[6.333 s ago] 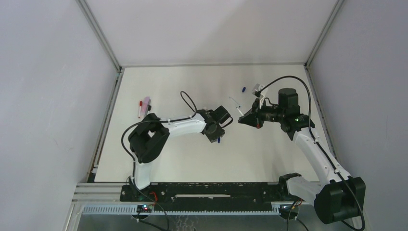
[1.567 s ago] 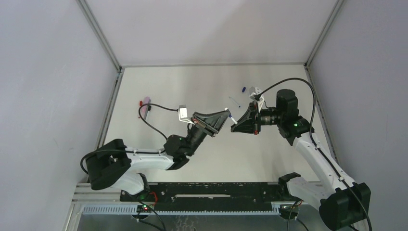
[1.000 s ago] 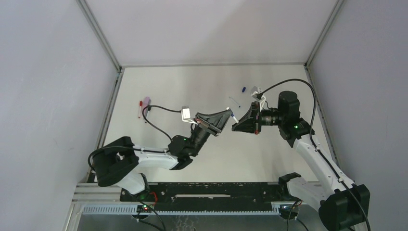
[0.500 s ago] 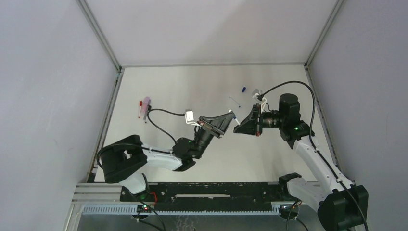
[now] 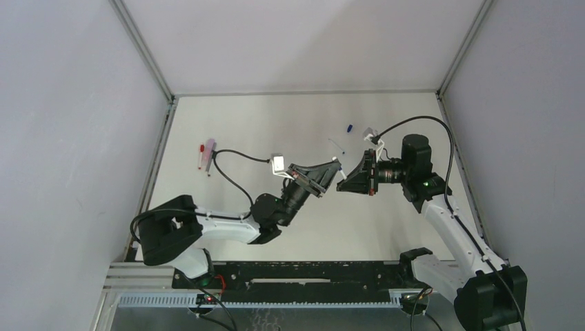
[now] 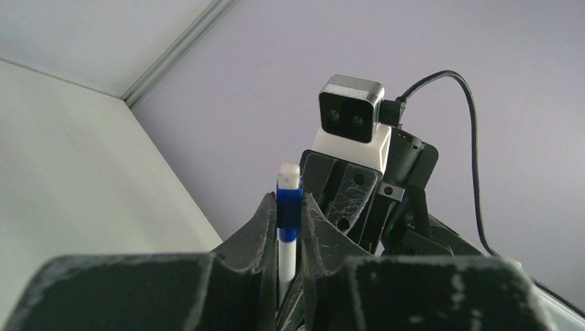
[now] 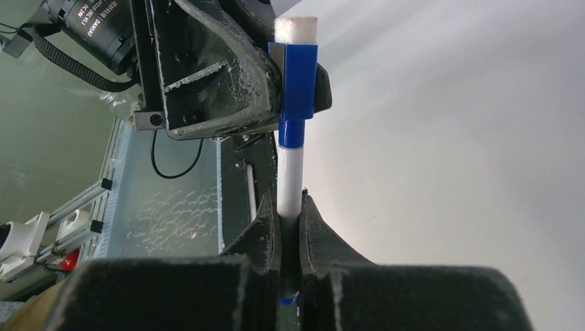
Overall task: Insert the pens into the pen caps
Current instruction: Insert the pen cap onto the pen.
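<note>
Both grippers meet tip to tip above the middle of the table. My left gripper [image 5: 334, 167] [image 6: 288, 207] is shut on a blue pen cap [image 6: 289, 205] with a white end. My right gripper [image 5: 341, 182] [image 7: 290, 210] is shut on the white body of the blue-and-white pen [image 7: 290, 176]. The cap [image 7: 298, 79] sits on the pen's far end, pinched by the left fingers [image 7: 227, 83]. A pink marker [image 5: 208, 145] and a red pen [image 5: 201, 156] lie at the far left. A thin grey-white pen [image 5: 336, 145] and a small blue cap [image 5: 350, 127] lie behind the grippers.
Grey walls with metal rails [image 5: 145, 55] enclose the white table [image 5: 276, 124] on three sides. A black cable [image 5: 238, 155] loops from the left wrist over the table. The black base rail [image 5: 296, 272] runs along the near edge.
Since 6 s ago the left gripper rose from the table and met the right gripper. Over the last second the joined grippers drifted slightly right, still holding cap and pen together.
</note>
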Controlling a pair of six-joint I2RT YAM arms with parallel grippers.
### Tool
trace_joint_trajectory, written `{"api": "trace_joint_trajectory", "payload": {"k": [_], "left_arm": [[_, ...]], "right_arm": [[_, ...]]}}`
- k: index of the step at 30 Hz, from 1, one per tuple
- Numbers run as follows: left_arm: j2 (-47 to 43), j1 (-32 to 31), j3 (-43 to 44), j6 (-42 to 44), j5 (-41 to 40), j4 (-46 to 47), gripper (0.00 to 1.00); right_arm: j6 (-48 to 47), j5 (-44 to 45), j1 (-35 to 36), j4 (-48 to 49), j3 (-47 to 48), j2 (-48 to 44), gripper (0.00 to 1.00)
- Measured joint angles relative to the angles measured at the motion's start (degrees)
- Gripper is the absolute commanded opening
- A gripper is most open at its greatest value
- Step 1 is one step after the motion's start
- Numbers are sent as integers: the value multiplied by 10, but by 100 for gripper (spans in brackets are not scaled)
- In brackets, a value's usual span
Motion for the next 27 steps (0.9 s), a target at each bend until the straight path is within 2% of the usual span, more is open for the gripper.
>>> {"api": "trace_joint_trajectory", "payload": {"k": [8,12,21,27], "left_arm": [[-37,-4,0,24,6,-43,31],[-46,-22,-4,21,53,-82,44],[-120,-28,-71,28,87,-94,53],[-146,-30,-122,46,97,-77,55]], "right_arm": [[-11,-20,2,14,0,2,0],[-21,-32,19,34,0,4,0],[-29,-31,24,42,1,9,0],[-41,-37,24,40,1,9,0]]}}
